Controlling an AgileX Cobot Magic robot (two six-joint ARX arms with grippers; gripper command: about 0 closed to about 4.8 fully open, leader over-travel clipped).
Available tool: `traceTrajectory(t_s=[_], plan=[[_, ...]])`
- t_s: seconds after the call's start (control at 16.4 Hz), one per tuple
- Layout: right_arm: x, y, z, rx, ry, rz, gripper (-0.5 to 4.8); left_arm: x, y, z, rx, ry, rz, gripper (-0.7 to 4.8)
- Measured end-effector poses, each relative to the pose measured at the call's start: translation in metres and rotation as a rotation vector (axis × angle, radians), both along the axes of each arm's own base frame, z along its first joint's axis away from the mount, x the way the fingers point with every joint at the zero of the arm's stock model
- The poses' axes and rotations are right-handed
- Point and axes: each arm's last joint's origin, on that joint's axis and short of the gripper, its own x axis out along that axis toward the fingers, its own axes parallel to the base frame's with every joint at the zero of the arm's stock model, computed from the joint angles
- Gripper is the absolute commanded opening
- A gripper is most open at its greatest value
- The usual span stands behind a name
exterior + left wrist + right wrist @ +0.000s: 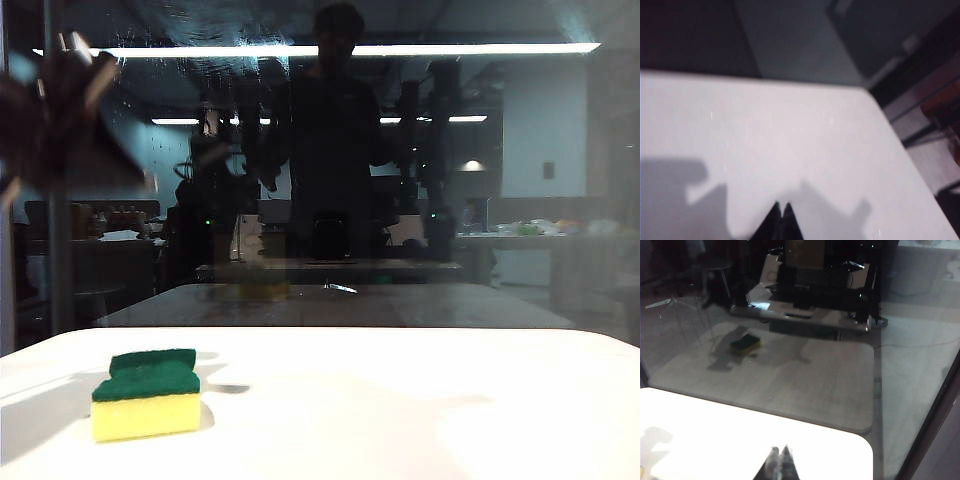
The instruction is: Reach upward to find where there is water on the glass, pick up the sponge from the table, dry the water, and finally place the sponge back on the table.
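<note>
sponge (146,394) on table (400,410), left claw (780,212) closed, right claw (779,454) closed

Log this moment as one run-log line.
left gripper: shut, empty, raised by glass | right gripper: shut, empty, over table | sponge: on table, untouched | stage: seeking water

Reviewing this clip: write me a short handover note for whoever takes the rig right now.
Left gripper: shut, empty, over the white table; that arm shows blurred at upper left of the exterior view.
Right gripper: shut, empty, high over the table near the glass.
Sponge: lying on the table's left side, green side up, untouched.
Water: faint streaks high on the glass, left of centre.
Done: nothing visible yet.
Left: pick up the sponge, wipe the glass dry, put it back.
</note>
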Motion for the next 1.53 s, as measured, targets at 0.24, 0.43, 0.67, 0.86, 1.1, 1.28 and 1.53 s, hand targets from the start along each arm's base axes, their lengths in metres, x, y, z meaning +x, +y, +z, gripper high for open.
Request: traceTrajectory(t_s=[0.24, 0.43, 0.67, 0.86, 1.1, 1.28, 1.53], plan=[[0.000, 0.000, 0.000, -0.001, 0.000, -0.003, -0.09, -0.014, 0.005, 0.045, 0.082, -0.174, 0.079, -0.05], [-0.001, -0.002, 0.000, -0.011, -0.006, -0.056, -0.09, -0.033, 0.011, 0.075, 0.207, -0.271, 0.128, -0.05], [-0.009, -0.003, -0.010, -0.012, -0.040, -0.086, -0.09, -0.064, 0.020, 0.097, 0.315, -0.391, 0.251, -0.05], [-0.021, -0.005, -0.023, -0.010, -0.068, -0.099, -0.09, -0.082, 0.027, 0.099, 0.395, -0.377, 0.308, -0.05], [-0.041, -0.006, -0.039, -0.004, -0.119, -0.112, -0.08, -0.104, 0.041, 0.100, 0.430, -0.334, 0.376, -0.05], [-0.053, -0.008, -0.047, 0.000, -0.156, -0.134, -0.08, -0.121, 0.051, 0.103, 0.427, -0.356, 0.370, -0.05], [-0.062, -0.009, -0.055, 0.005, -0.187, -0.134, -0.08, -0.151, 0.049, 0.111, 0.397, -0.450, 0.348, -0.05]])
